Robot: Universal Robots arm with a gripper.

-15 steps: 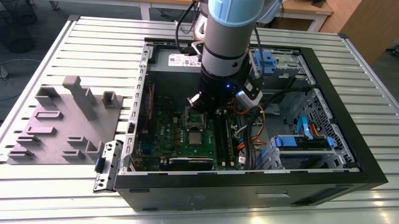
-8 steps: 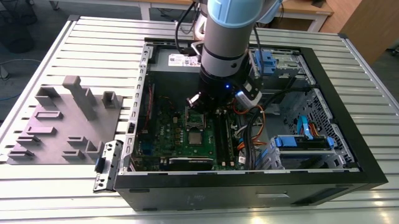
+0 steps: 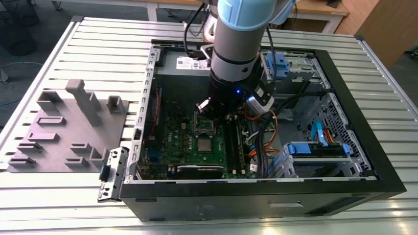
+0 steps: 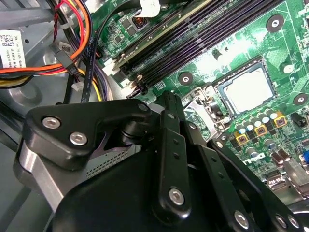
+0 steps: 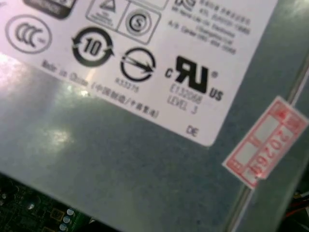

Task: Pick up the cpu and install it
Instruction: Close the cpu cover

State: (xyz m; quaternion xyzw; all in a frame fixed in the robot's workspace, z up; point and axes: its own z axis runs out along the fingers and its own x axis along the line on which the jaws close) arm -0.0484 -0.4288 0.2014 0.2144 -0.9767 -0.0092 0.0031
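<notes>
Gripper (image 3: 219, 117) hangs low over the socket (image 3: 205, 127), can't tell if it's open or shut, while the cpu (image 3: 204, 145) lies flat in it, so I'd guess it's already seated.

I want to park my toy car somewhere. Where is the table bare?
The slatted table is bare between the grey tray and its far edge, and along the strip in front of the computer case. Inside the case is crowded: arm, cables, green board.
</notes>
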